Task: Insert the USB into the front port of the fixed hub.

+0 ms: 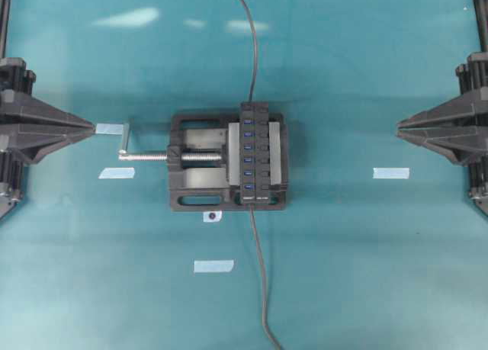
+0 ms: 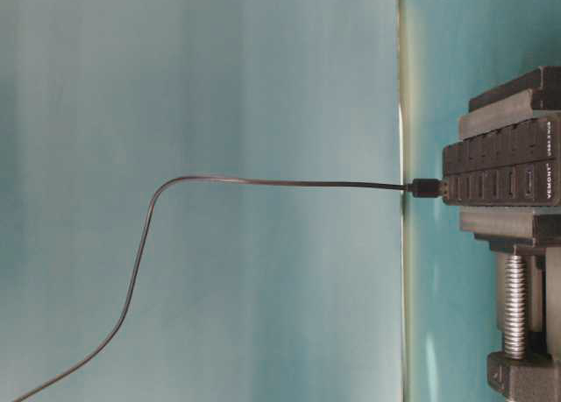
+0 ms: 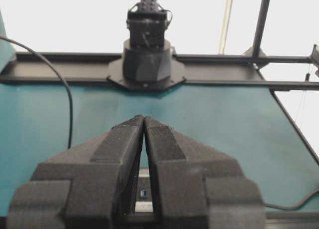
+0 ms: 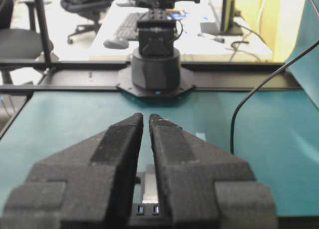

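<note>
The fixed hub [image 1: 257,153] is a black bar with a row of blue slots, clamped in a vise in the middle of the table. The USB plug [image 2: 427,188] stands at the hub's end opposite the white label and looks seated there. It covers the front port, and its thin cable [image 1: 254,52] rises away toward the far edge. My left gripper [image 1: 93,126] hangs far to the left, its fingertips touching and nothing between them. My right gripper [image 1: 398,123] hangs far to the right, empty, with a narrow slit between its tips [image 4: 146,116].
The black vise [image 1: 197,191] has a silver screw [image 1: 149,156] pointing left. The hub's own cable [image 1: 260,274] runs from the labelled end to the near edge. Pale tape strips [image 1: 213,266] [image 1: 390,173] [image 1: 116,173] lie on the teal table.
</note>
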You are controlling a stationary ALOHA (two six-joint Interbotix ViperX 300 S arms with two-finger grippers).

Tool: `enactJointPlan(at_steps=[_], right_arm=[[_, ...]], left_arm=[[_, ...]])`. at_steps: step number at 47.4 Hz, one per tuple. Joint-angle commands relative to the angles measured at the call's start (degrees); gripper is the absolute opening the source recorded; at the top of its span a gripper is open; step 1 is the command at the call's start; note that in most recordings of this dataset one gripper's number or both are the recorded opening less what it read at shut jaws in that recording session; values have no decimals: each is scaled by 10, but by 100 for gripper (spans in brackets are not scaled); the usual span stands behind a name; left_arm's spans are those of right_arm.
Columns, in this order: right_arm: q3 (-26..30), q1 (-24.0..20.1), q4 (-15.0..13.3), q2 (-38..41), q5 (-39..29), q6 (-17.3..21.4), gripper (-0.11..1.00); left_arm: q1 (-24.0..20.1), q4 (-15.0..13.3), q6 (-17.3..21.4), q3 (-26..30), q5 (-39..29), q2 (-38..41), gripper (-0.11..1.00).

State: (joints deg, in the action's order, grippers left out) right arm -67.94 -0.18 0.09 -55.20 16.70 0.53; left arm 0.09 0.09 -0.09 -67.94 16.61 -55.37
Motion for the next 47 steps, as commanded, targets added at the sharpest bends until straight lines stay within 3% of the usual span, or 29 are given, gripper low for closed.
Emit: enactJointPlan(at_steps=[1, 4, 7, 14, 30, 47], right_arm=[[9, 10, 2, -3, 4, 0, 16], [4, 20, 10, -15, 3, 3, 17], [-5, 25, 18, -28, 2, 11, 7], [-7, 28, 20, -50, -24, 32, -2], [7, 35, 20, -34, -140, 42, -2], [11, 54, 20, 18, -163, 58, -2]], left_arm=[[11, 6, -26, 4, 4, 10, 13], [11, 6, -43, 5, 1, 12, 7], [8, 7, -55, 9, -4, 15, 0], [8, 7, -57, 18, -25, 17, 0], [4, 7, -57, 54, -99, 40, 0], [17, 7, -58, 84, -101, 134, 0]])
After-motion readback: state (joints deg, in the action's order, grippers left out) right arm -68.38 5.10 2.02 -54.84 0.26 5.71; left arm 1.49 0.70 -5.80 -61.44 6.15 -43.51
